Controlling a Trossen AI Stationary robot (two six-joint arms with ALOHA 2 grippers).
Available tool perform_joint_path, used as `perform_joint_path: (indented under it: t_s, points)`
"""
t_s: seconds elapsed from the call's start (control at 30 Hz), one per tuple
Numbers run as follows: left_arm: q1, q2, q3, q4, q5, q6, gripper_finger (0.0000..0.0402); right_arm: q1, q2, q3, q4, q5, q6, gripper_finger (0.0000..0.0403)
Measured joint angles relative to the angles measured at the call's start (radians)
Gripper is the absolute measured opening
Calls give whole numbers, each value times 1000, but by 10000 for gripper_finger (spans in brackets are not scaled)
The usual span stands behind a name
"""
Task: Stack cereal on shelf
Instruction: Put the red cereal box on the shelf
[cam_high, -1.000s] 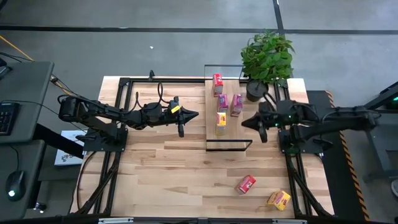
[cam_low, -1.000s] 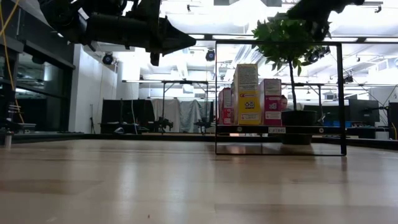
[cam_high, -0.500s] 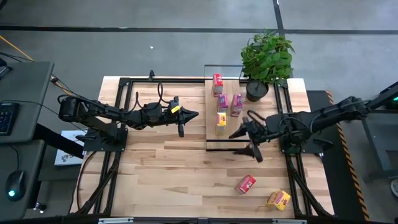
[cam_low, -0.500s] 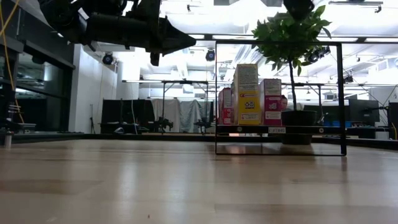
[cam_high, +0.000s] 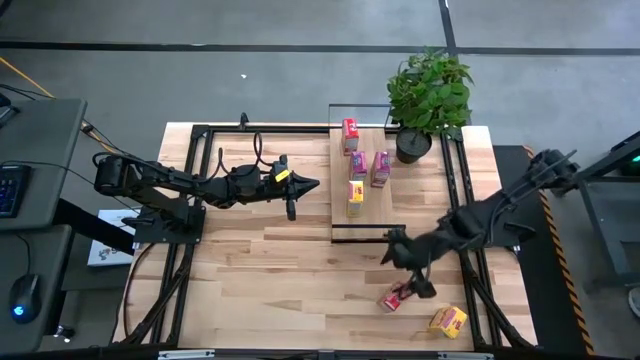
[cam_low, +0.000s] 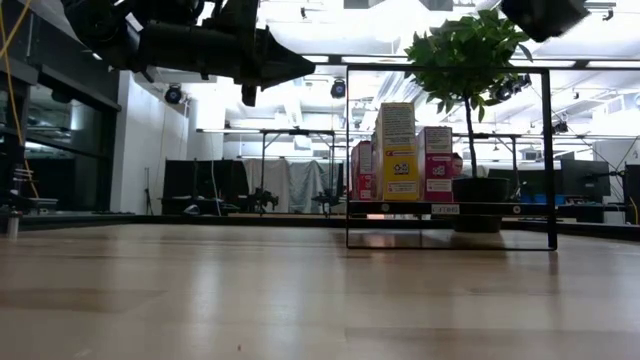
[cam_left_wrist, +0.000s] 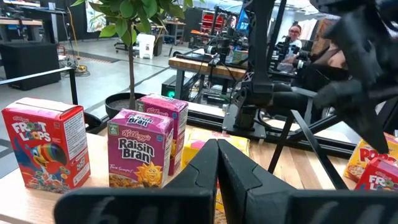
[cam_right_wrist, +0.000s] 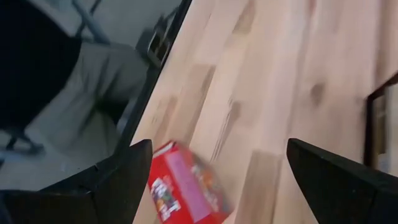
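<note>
Right gripper (cam_high: 412, 281) spread wide and empty, moving down towards but still well above the red cereal box (cam_high: 396, 296) lying on the near right of the table (cam_high: 250, 270), seemingly lined up to straddle it for a pick. Yellow box (cam_high: 449, 320) just to its right, a little nearer. Four boxes already upright on the shelf (cam_high: 338, 210), farther back: red, two purple, yellow. Potted plant (cam_high: 428, 95) at the shelf's far right, clear of the reach. Left gripper (cam_high: 310, 184) closed on nothing, parked left of the shelf
</note>
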Motion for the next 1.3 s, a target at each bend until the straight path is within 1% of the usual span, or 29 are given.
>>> perform_joint_path:
  t_s: [0.3, 0.6, 0.77, 0.97, 1.1, 1.3]
  points:
    - [0, 0, 0, 0, 0, 0, 0, 60, 112, 0, 1, 1, 0, 365]
    - [0, 0, 0, -1, 0, 1, 0, 113, 138, 0, 18, -19, 53, 365]
    - [0, 0, 0, -1, 0, 1, 0, 153, 138, -1, 15, 40, 35, 365]
    - [0, 0, 0, -1, 0, 1, 0, 184, 154, -21, 4, 66, 18, 365]
    - [0, 0, 0, -1, -2, 2, 0, 185, 194, -21, 9, 93, -42, 365]
    - [0, 0, 0, -1, -3, 3, 0, 185, 276, -21, -8, 91, -53, 365]
